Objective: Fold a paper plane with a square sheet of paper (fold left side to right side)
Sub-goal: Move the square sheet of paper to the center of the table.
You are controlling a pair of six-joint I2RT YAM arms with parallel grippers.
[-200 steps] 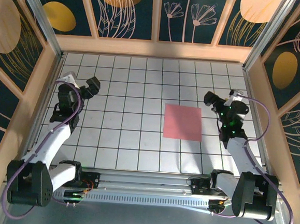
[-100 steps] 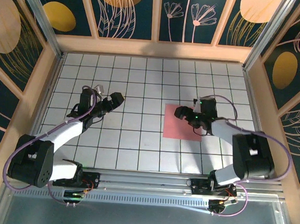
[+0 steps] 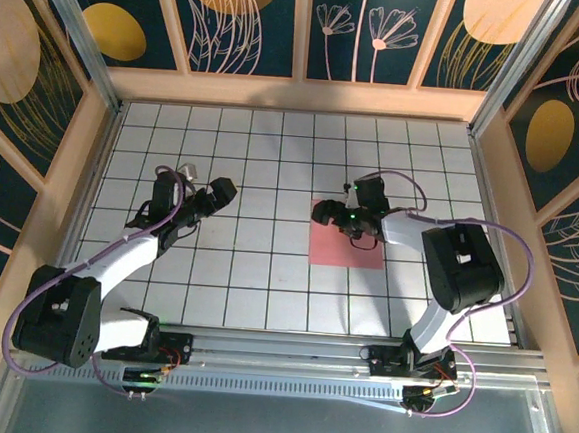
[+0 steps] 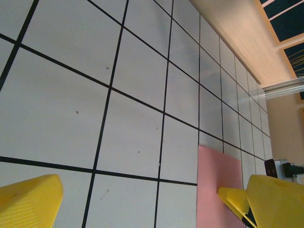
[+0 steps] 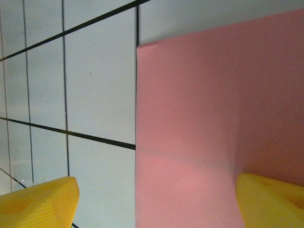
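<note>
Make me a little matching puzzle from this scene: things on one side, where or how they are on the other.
Things:
1. square sheet of paper
2. left gripper
3. right gripper

States:
A. open, over bare tiles
B. pink, lying on the grid table
C. open, straddling the sheet's left edge

Pairs: 1-B, 2-A, 3-C

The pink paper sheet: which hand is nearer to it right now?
Right. The right hand is at the sheet, at its far-left corner, straddling its left edge; the left hand hovers well off to the sheet's left.
</note>
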